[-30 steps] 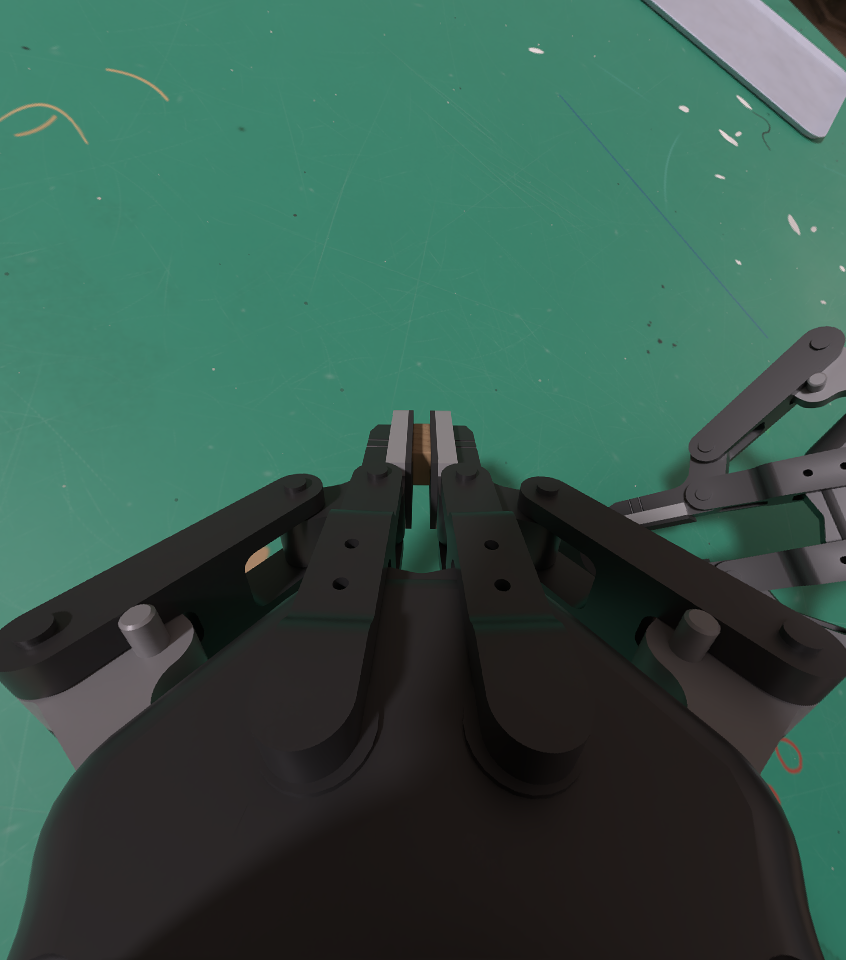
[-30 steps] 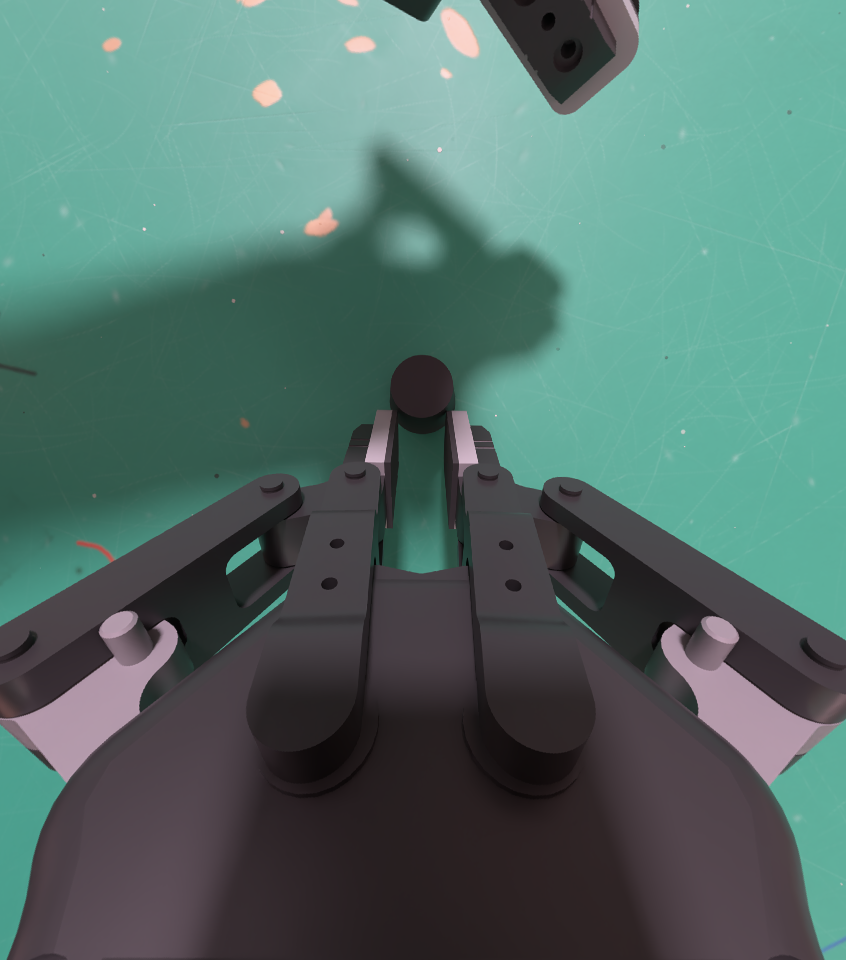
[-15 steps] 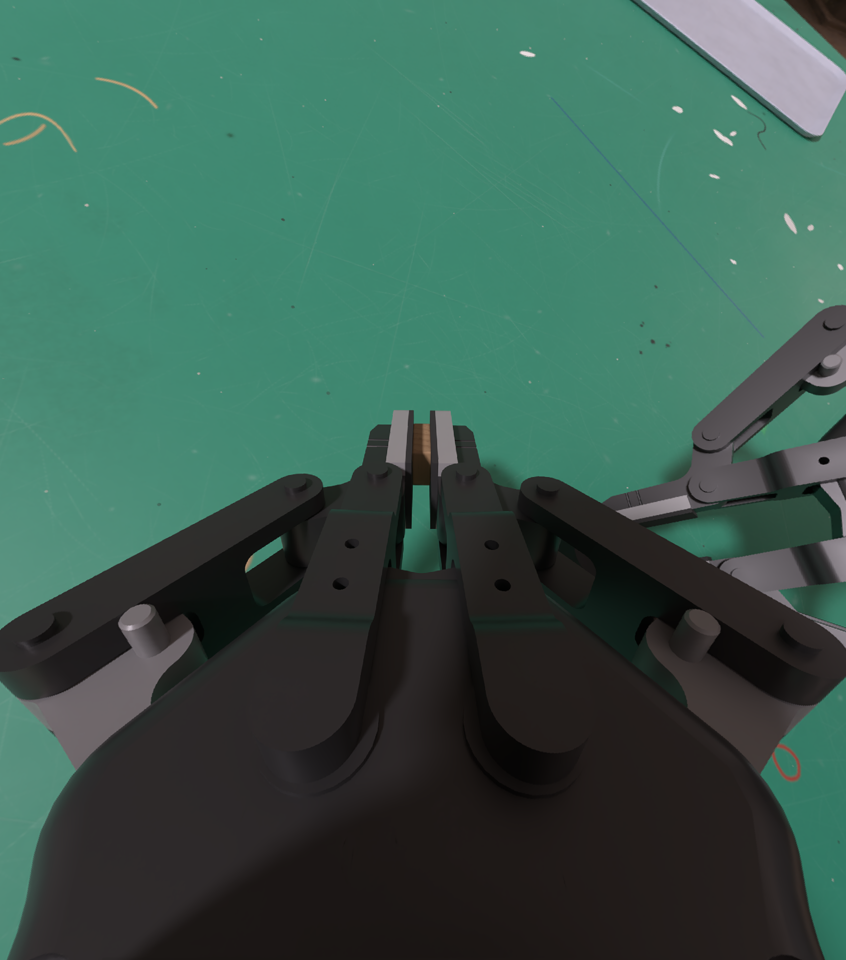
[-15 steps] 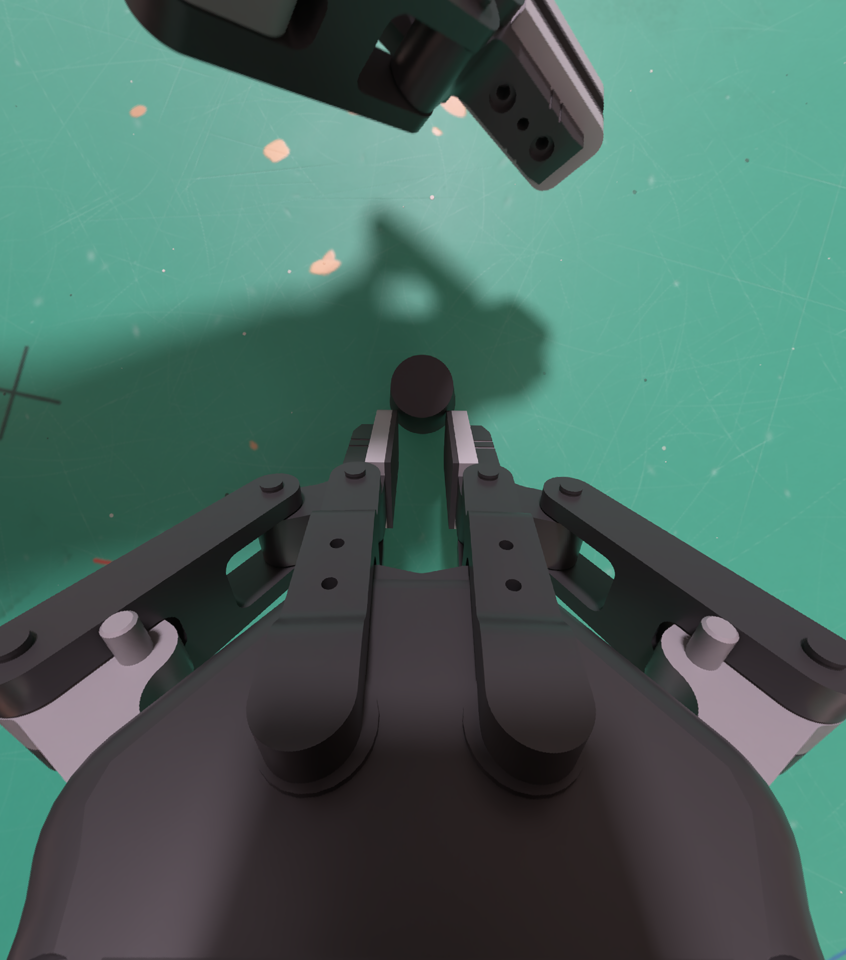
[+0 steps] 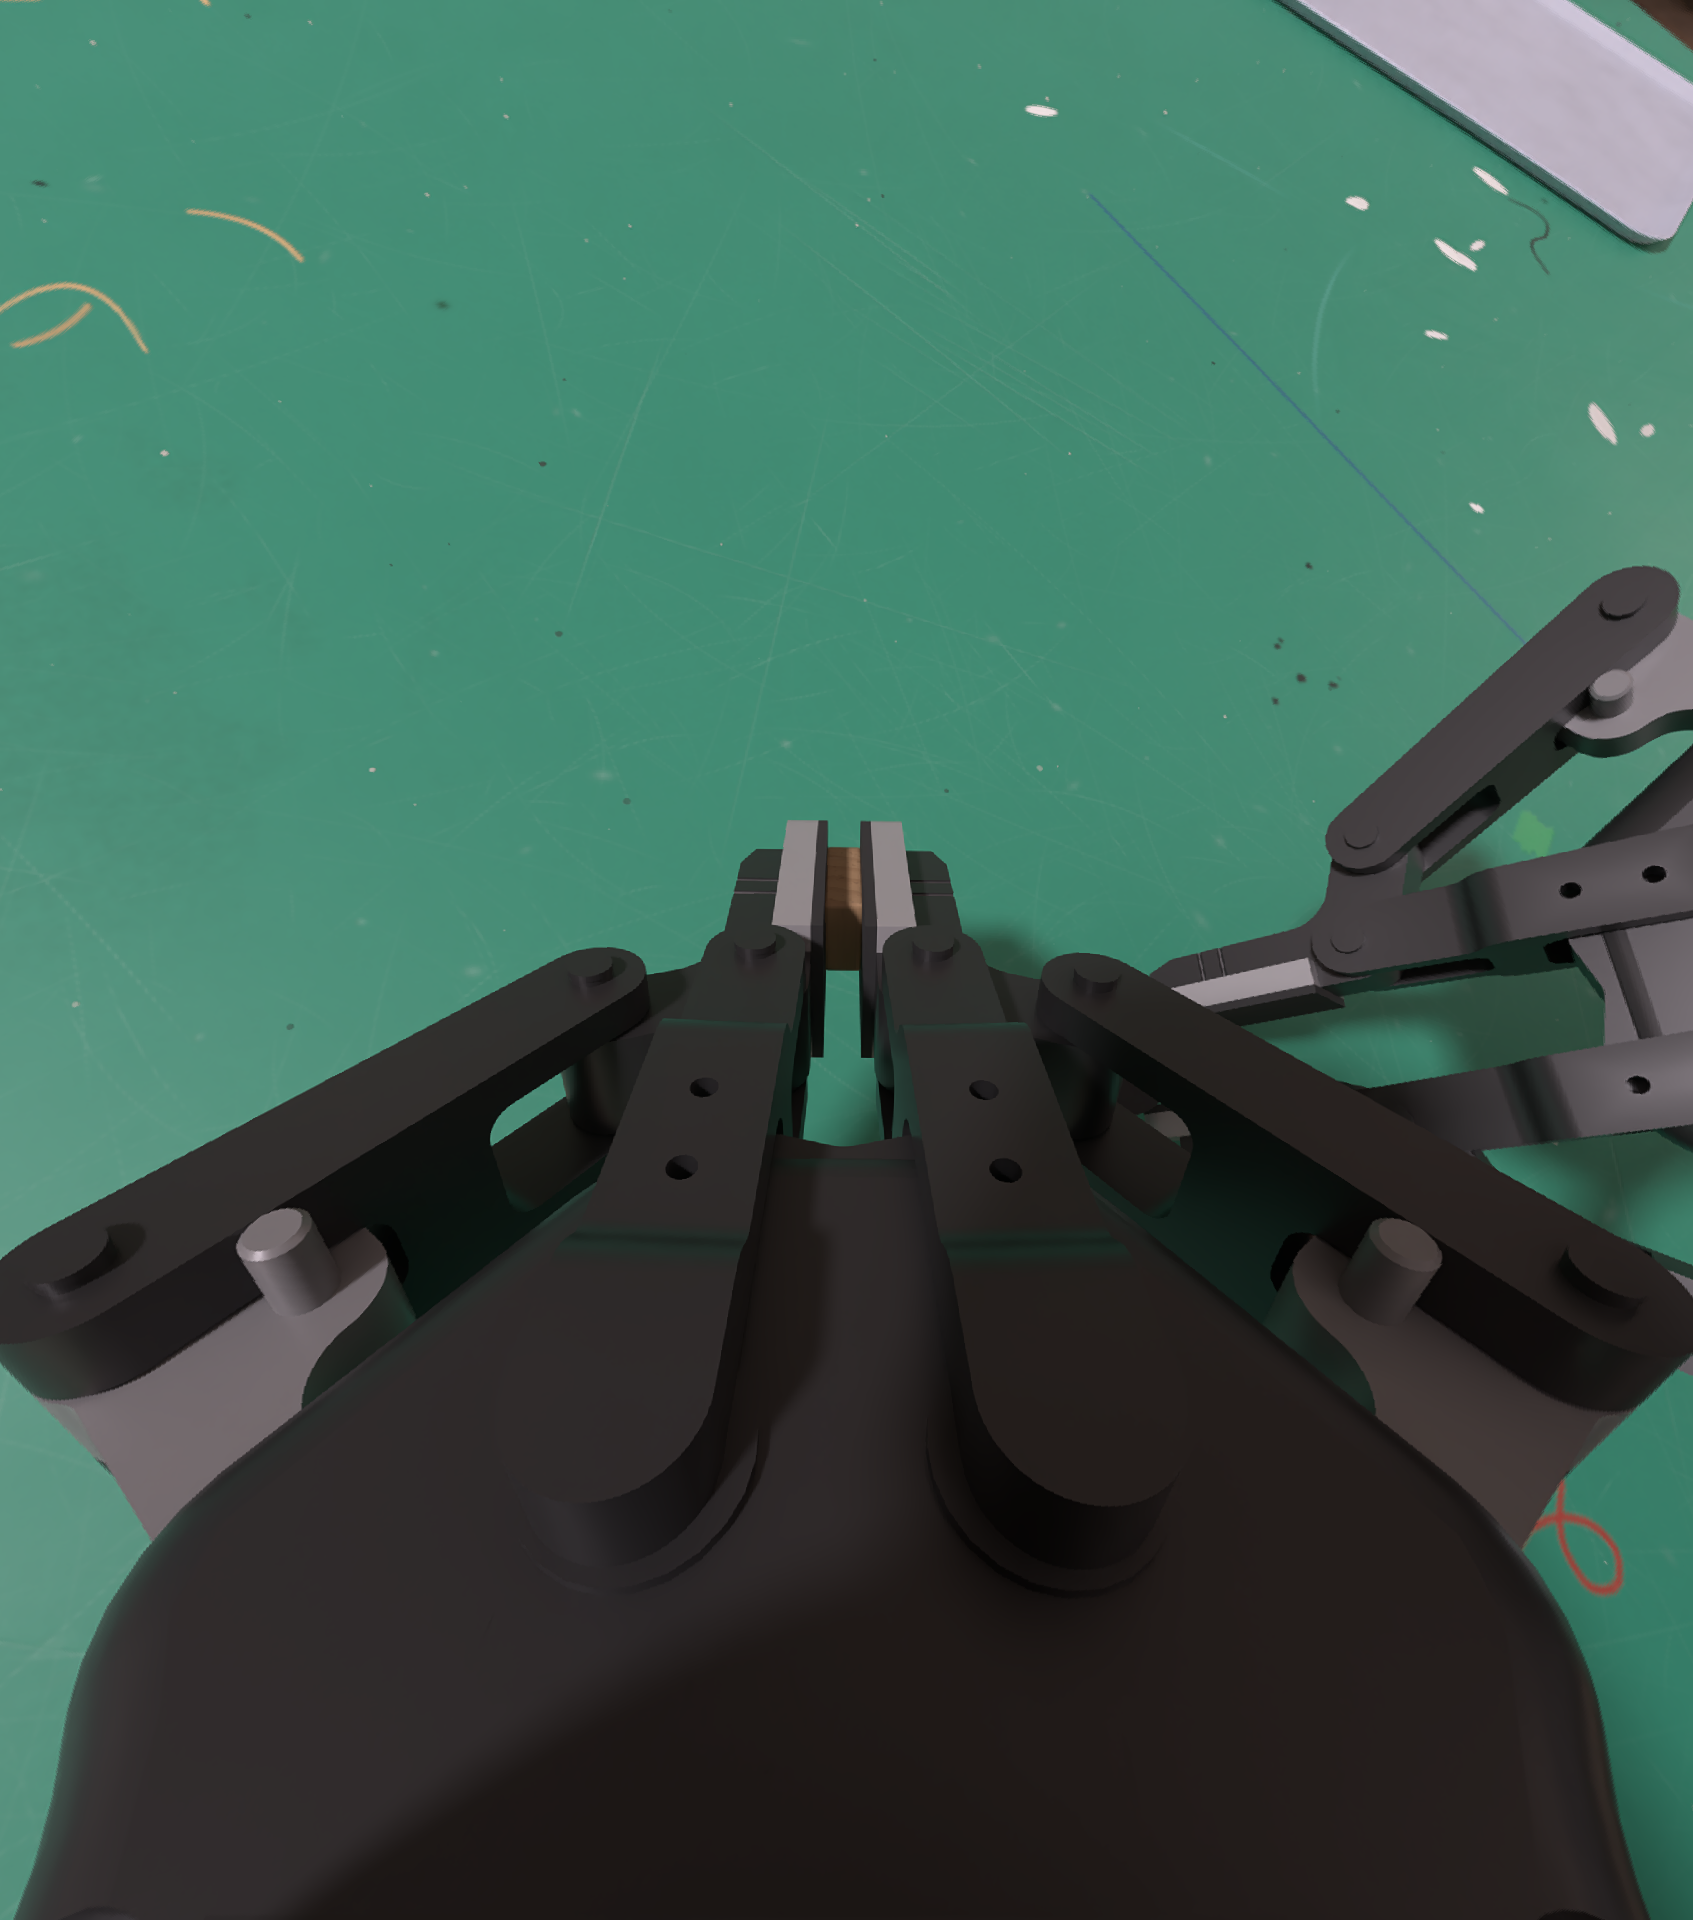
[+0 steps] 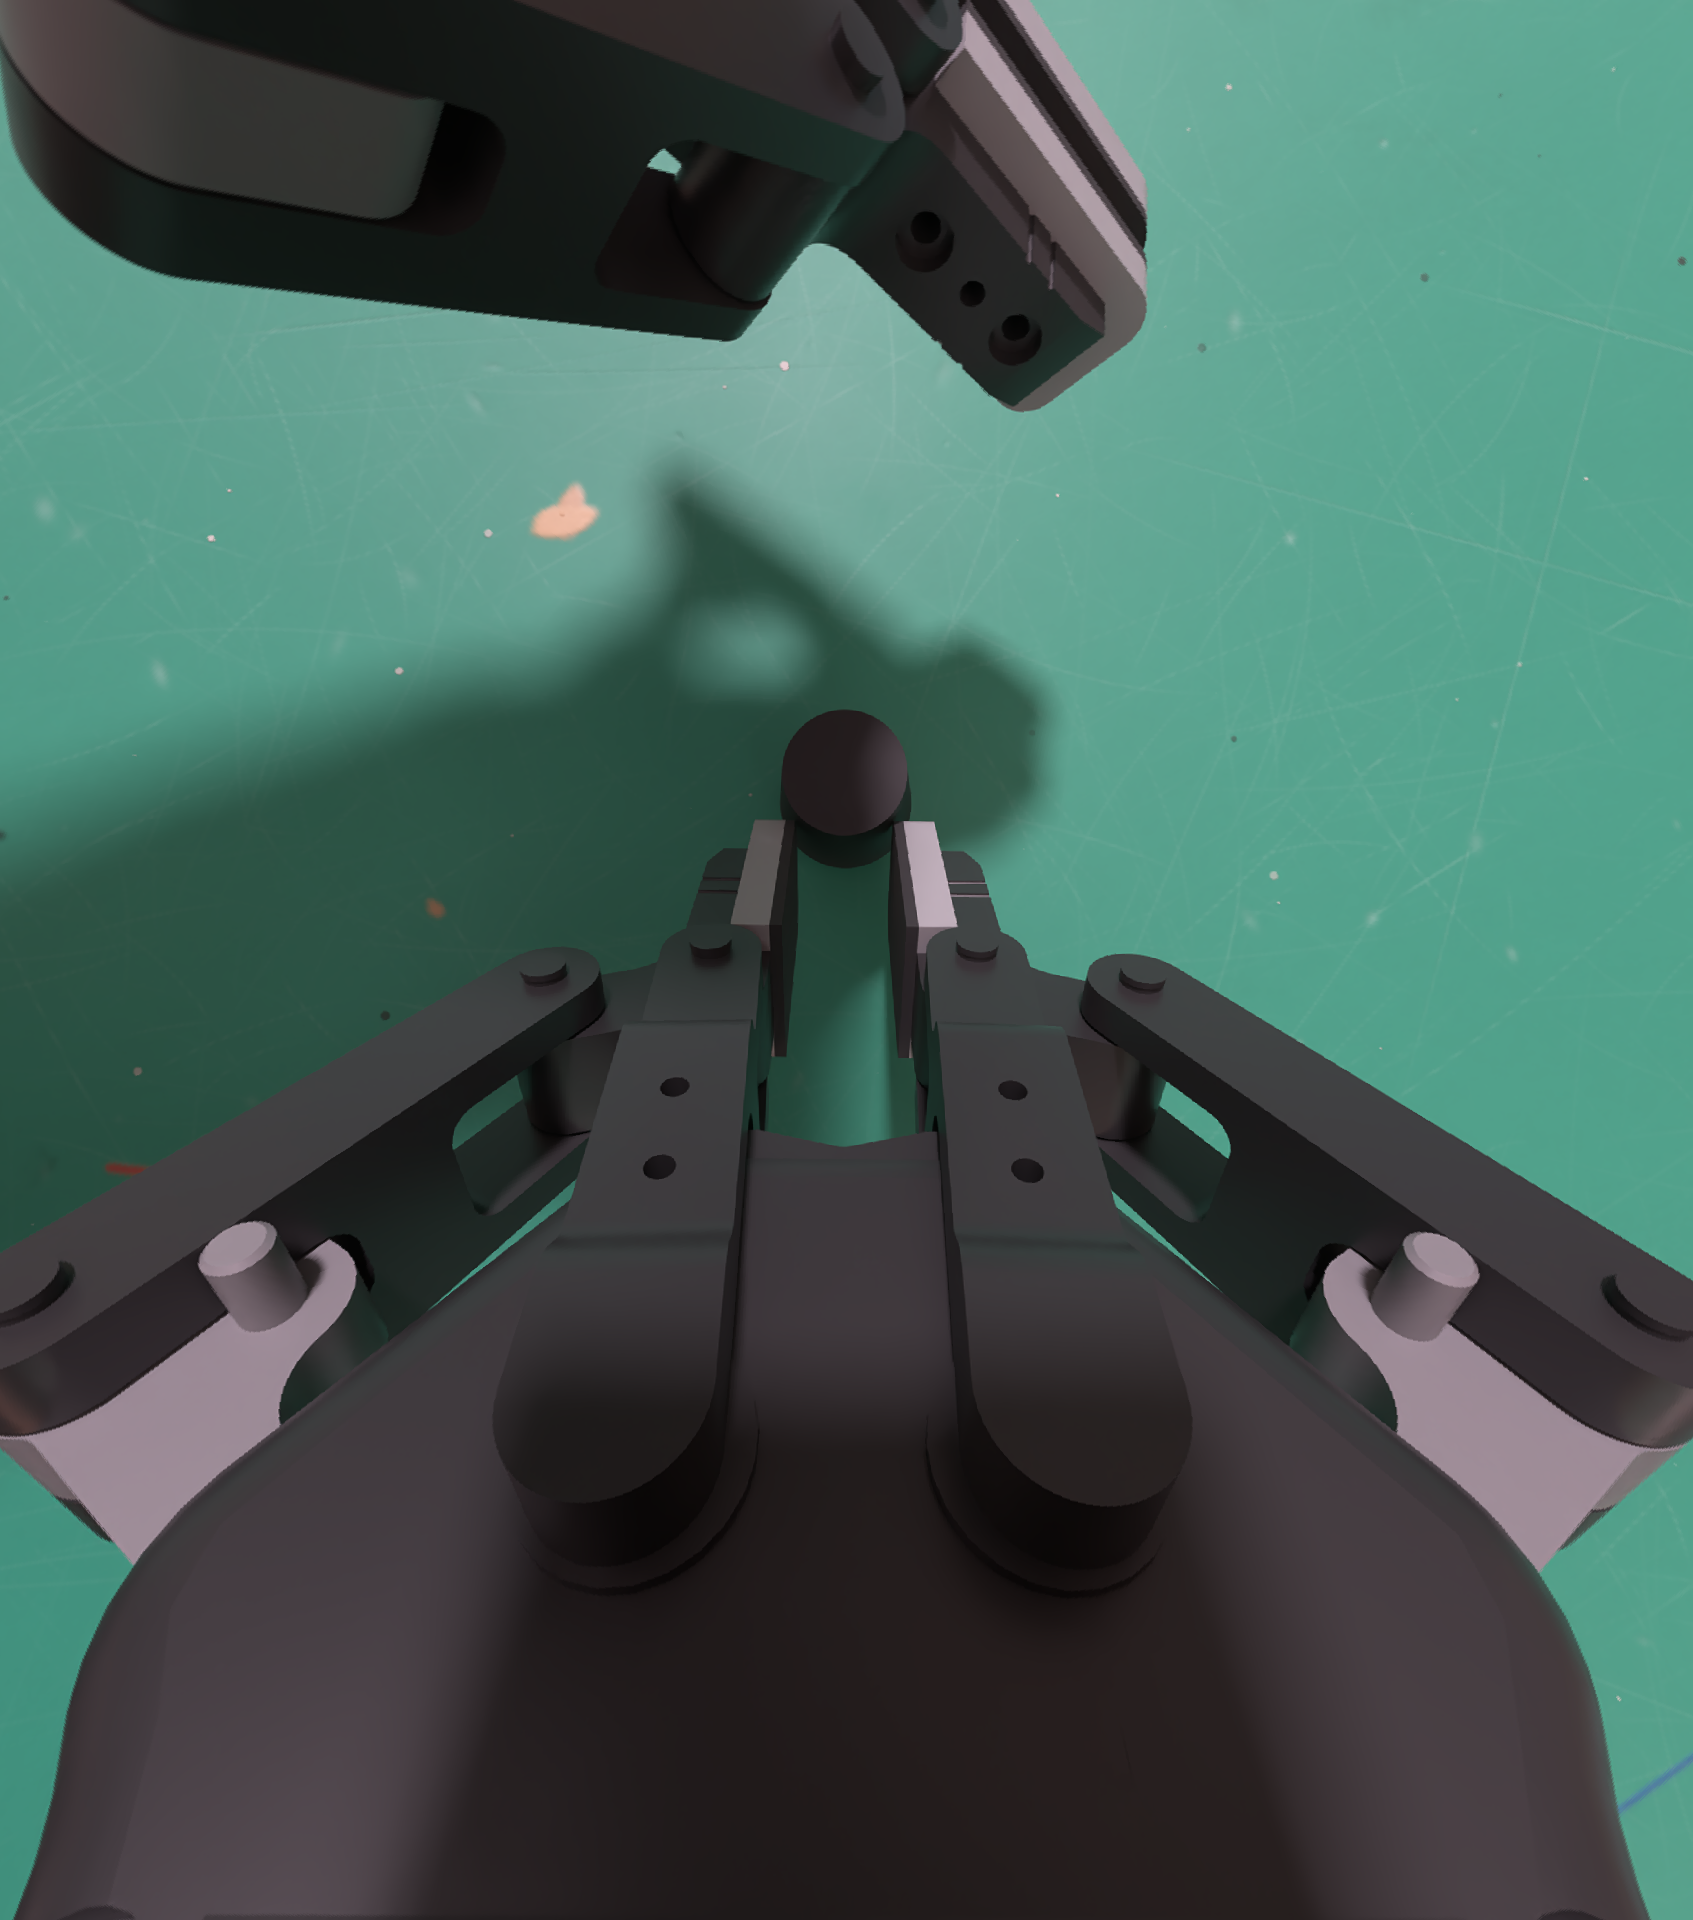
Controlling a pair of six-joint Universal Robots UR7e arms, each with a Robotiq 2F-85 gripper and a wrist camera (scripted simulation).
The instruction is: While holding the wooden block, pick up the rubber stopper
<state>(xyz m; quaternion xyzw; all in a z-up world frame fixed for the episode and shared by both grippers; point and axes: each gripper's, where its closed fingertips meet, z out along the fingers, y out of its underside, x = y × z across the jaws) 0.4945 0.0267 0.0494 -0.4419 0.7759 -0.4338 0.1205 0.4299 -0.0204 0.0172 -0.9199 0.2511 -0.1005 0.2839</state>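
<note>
Right wrist view: right gripper [image 6: 844,868] pinches rubber stopper [image 6: 844,774]

The wooden block [image 5: 843,902] between the left gripper's [image 5: 843,878] pads shows pale brown, matt grain. Those pads [image 5: 798,875] look like smooth brushed grey metal; the links behind them are matt black plastic. At the right gripper's [image 6: 843,871] tips, the rubber stopper [image 6: 844,774] is dull, dark and smooth. The green mat [image 5: 613,468] below is matt, finely scratched and speckled. Far ahead to the right lies a smooth pale grey slab [image 5: 1548,94].

surface: scratched green mat [image 5: 821,468] | far corner: pale grey flat slab [image 5: 1548,114] | marks: paint flecks, scratches
</note>
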